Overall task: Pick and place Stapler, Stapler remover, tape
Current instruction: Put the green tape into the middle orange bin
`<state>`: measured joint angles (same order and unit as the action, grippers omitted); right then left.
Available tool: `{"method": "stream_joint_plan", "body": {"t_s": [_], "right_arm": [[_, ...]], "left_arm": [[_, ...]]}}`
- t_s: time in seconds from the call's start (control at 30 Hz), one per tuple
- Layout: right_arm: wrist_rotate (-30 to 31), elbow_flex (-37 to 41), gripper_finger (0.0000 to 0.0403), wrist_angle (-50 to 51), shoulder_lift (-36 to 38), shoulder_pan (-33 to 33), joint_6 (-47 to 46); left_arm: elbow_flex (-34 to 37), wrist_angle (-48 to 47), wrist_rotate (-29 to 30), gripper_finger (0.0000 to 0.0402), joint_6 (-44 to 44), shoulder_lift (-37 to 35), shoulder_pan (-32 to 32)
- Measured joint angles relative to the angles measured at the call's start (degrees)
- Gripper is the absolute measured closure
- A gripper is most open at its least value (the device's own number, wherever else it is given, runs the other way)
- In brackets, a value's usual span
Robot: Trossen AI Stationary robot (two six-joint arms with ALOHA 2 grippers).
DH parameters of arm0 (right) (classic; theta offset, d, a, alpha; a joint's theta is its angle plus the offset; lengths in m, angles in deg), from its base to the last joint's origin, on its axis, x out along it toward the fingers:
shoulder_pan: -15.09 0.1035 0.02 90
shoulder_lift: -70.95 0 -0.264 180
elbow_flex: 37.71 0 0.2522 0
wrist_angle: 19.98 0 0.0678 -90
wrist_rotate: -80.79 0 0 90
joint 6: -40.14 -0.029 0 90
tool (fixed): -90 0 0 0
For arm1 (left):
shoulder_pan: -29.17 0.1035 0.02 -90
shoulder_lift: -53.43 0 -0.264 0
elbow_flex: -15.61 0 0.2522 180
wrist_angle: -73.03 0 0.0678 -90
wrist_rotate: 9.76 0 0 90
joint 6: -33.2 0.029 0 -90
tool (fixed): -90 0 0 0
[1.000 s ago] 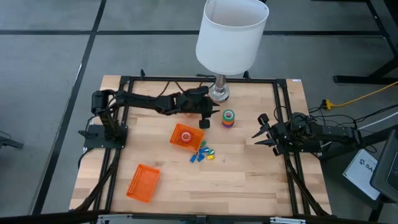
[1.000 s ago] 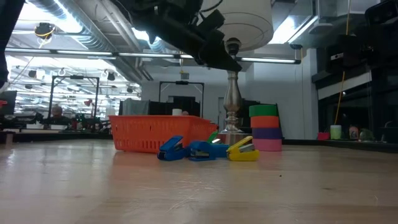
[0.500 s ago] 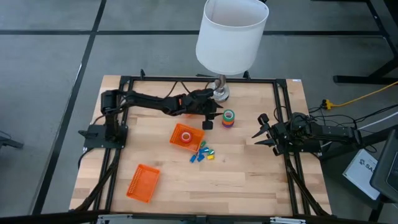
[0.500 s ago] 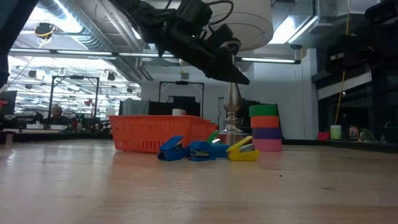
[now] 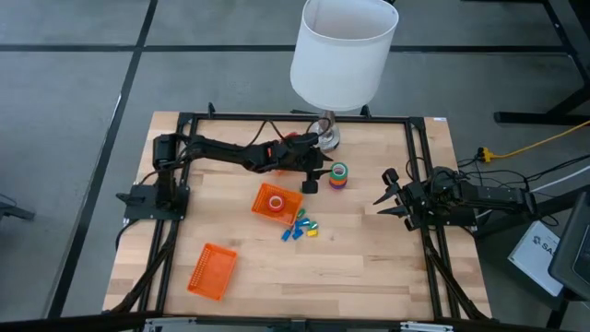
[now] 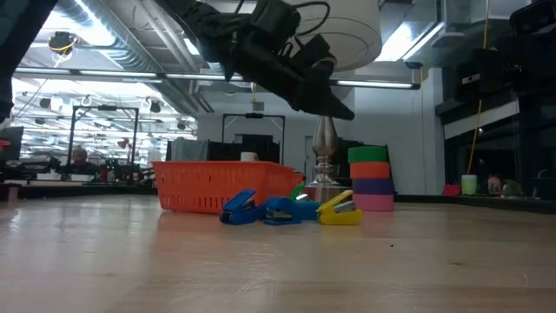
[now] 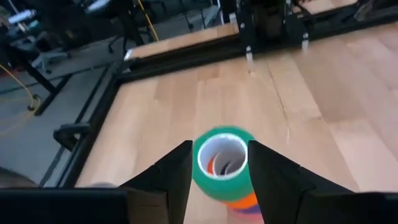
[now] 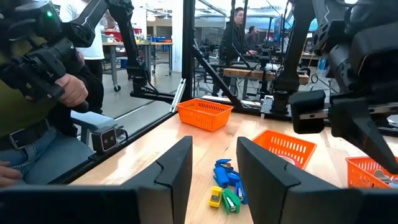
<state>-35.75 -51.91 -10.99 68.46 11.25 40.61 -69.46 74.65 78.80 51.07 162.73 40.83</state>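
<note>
Seen from overhead, a wooden table (image 5: 369, 267) sits inside a black frame. At about eight o'clock from the table's centre lies an empty orange basket (image 5: 212, 271).

The left arm reaches from nine o'clock toward the centre. A second orange basket (image 5: 276, 203), lying just below this arm, holds a roll of tape. The left gripper (image 5: 310, 178) hangs above the table, just beside the stack of tape rolls (image 5: 339, 175) on its nine o'clock side. In the left wrist view its fingers (image 7: 163, 176) are partly open, with the green top roll (image 7: 224, 163) between them and an orange roll beneath it.

At about half past four from that basket lies a cluster of small blue, green and yellow stapler-like pieces (image 5: 300, 228). Behind the stack, at twelve o'clock, stands a lamp (image 5: 343, 51) with a white shade.

The right gripper (image 5: 384, 196) waits at the table's three o'clock edge, fingers parted and holding nothing.

Risks, as a judgement: the stack is tall and loose, so an off-centre closing could topple the rolls or lift more than one. The lamp base stands close behind, so a sweep could strike it.

No brand or label is readable, except a partial "SA" on a white box (image 5: 544, 251) on the floor past the right arm.
</note>
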Motion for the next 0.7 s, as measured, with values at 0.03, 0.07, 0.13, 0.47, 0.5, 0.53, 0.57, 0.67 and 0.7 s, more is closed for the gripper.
{"method": "stream_joint_plan", "body": {"t_s": [0.03,0.07,0.13,0.47,0.5,0.53,0.57,0.67,0.7], "right_arm": [[0.0,0.0,0.0274,0.0,0.0,0.0,0.0],[0.0,0.0,0.0274,0.0,0.0,0.0,0.0],[0.0,0.0,0.0274,0.0,0.0,0.0,0.0],[0.0,0.0,0.0274,0.0,0.0,0.0,0.0],[0.0,0.0,0.0274,0.0,0.0,0.0,0.0],[0.0,0.0,0.0274,0.0,0.0,0.0,0.0],[0.0,0.0,0.0274,0.0,0.0,0.0,0.0],[0.0,0.0,0.0274,0.0,0.0,0.0,0.0],[0.0,0.0,0.0274,0.0,0.0,0.0,0.0]], "left_arm": [[-0.1,0.7,0.0,0.0253,0.0,0.5,-0.3],[-0.2,0.5,0.0,0.0254,-0.2,0.7,-0.4],[0.0,-0.5,0.2,0.0255,-0.5,1.3,-0.8],[0.0,-0.1,0.2,0.0256,0.3,1.8,-1.5],[0.0,-0.1,0.2,0.0256,0.3,1.8,-1.5],[0.0,-0.2,0.1,0.0257,0.4,1.8,-1.5],[0.0,-0.2,0.1,0.0257,0.8,1.8,-1.5],[0.0,0.2,-0.1,0.0258,2.0,1.8,-1.5],[0.0,0.6,-0.4,0.0258,2.2,1.8,-1.5]]}}
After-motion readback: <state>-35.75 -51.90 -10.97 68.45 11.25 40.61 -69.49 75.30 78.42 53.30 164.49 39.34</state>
